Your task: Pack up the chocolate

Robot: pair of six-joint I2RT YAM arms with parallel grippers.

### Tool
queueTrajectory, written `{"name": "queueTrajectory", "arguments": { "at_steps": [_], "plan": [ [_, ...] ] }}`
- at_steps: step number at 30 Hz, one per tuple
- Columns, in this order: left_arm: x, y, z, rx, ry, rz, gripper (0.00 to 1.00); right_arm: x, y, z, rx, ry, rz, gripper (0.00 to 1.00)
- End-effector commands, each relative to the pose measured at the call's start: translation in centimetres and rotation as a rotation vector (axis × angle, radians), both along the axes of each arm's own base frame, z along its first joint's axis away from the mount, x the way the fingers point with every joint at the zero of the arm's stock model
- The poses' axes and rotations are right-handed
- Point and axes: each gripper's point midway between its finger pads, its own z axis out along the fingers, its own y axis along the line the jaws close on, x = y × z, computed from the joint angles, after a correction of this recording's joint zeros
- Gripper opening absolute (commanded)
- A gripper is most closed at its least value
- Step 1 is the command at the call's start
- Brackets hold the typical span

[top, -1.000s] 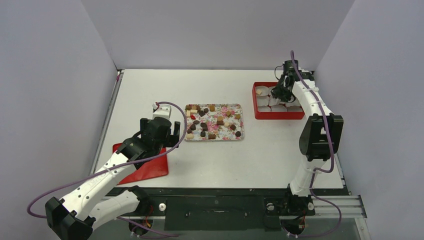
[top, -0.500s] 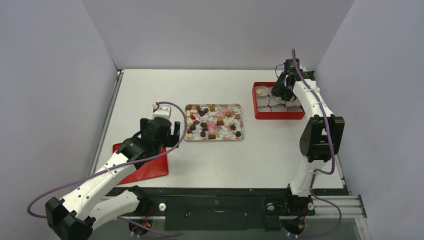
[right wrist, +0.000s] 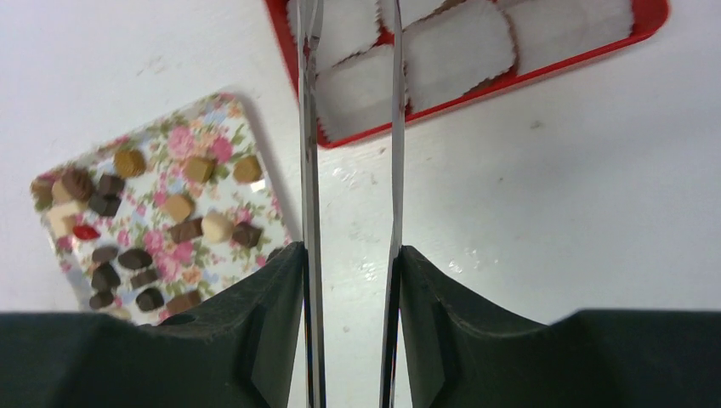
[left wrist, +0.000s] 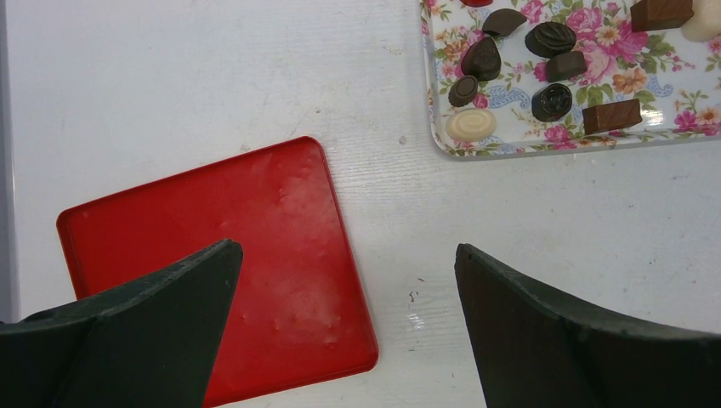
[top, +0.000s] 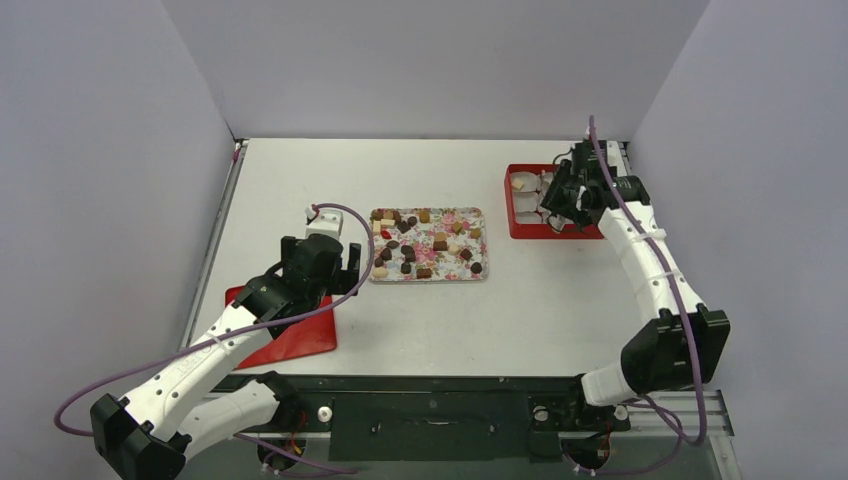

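From my station, the chocolate (top: 408, 253) lies almost all on the flower-patterned tray (top: 480, 215) at the middle of the table (top: 500, 320): dark brown, tan and cream pieces, round and block-shaped, scattered loose and not stacked. In the left wrist view the nearest pieces (left wrist: 553, 38) show moulded ridges on top, too fine for me to read as lettering. One pale piece (top: 519, 183) sits apart from the rest, in the far-left corner of the red box (top: 555, 234) at the table's right side. The box is lined with white paper cups (right wrist: 459, 42).

The left gripper (left wrist: 340, 280) hangs with its fingers (left wrist: 170, 323) spread wide and nothing between them. It hovers just off the tray's near-left corner, partly above a flat red lid (left wrist: 212, 255) that lies on the table. The closest candies are near it but not touched.

The right gripper (top: 550, 207) is over the near-left part of the red box, well apart from the tray. Its thin metal blades (right wrist: 310, 127) stand parted. Through the gap I see only paper cups, the box rim and bare table. The very tips run off the top edge of the right wrist view, so I cannot see their ends. In that view the tray of candies lies off to the left of the blades.
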Motion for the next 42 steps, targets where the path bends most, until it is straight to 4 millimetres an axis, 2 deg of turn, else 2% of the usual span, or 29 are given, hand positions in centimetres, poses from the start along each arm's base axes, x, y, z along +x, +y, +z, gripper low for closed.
{"name": "queueTrajectory", "arguments": {
  "at_steps": [1,2,4,8,12,16,25,33,42],
  "plan": [
    [0.2,-0.1,0.4,-0.012,-0.013,-0.006,0.96,-2.7,4.0,1.3,-0.026,-0.044,0.131,0.39],
    [0.2,-0.1,0.4,-0.011,-0.012,-0.006,0.96,-3.4,4.5,1.4,-0.023,-0.046,0.144,0.39],
    [0.2,-0.1,0.4,-0.010,-0.015,-0.003,0.96,-4.6,6.9,1.4,-0.011,-0.050,0.204,0.39],
    [0.2,0.0,0.4,-0.008,-0.016,0.002,0.97,-5.9,10.9,1.2,0.003,-0.050,0.304,0.40],
    [0.3,0.0,0.4,-0.004,-0.014,0.001,0.96,-6.0,14.3,0.4,-0.017,-0.027,0.387,0.41],
    [0.2,0.2,0.5,-0.005,-0.020,0.007,0.97,-5.3,16.5,-0.7,-0.036,0.001,0.432,0.41],
    [0.2,0.2,0.6,-0.008,-0.022,0.009,0.96,-3.4,18.9,-3.3,-0.071,0.065,0.486,0.42],
    [0.2,0.2,0.6,-0.008,-0.021,0.008,0.96,-2.3,18.8,-4.8,-0.123,0.090,0.469,0.41],
    [0.2,0.2,0.5,-0.005,-0.020,0.008,0.96,-2.2,18.8,-6.1,-0.133,0.114,0.471,0.38]
  ]
}}
